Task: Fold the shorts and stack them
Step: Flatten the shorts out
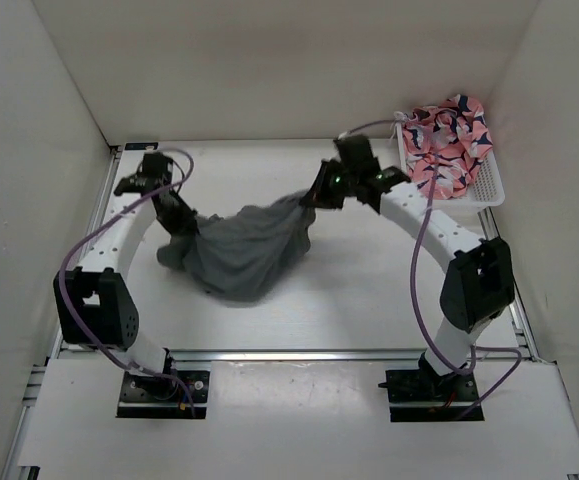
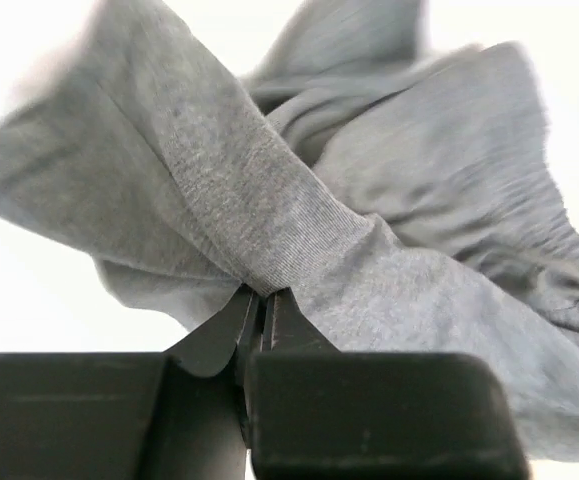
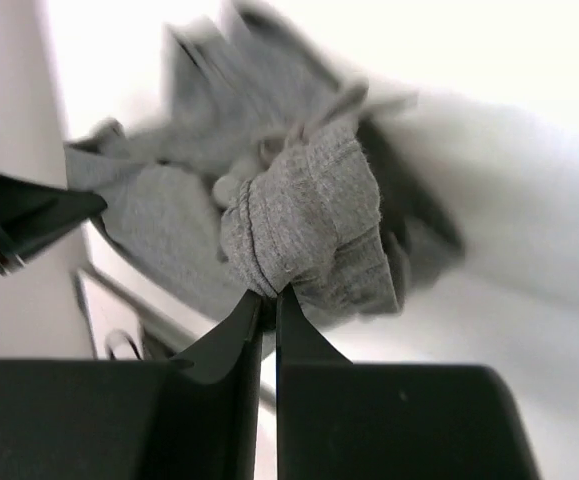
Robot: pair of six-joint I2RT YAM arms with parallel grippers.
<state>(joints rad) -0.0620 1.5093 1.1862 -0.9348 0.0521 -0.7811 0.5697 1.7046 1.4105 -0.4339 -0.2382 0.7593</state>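
Grey shorts hang bunched between two robot arms over the middle of a white table, with the lower folds drooping toward it. The left tool is clamped on fabric at the left end. The right tool pinches a gathered edge at the right end. A white basket in the far right corner holds pink patterned cloth.

Far end of the shorts blurred in right wrist view
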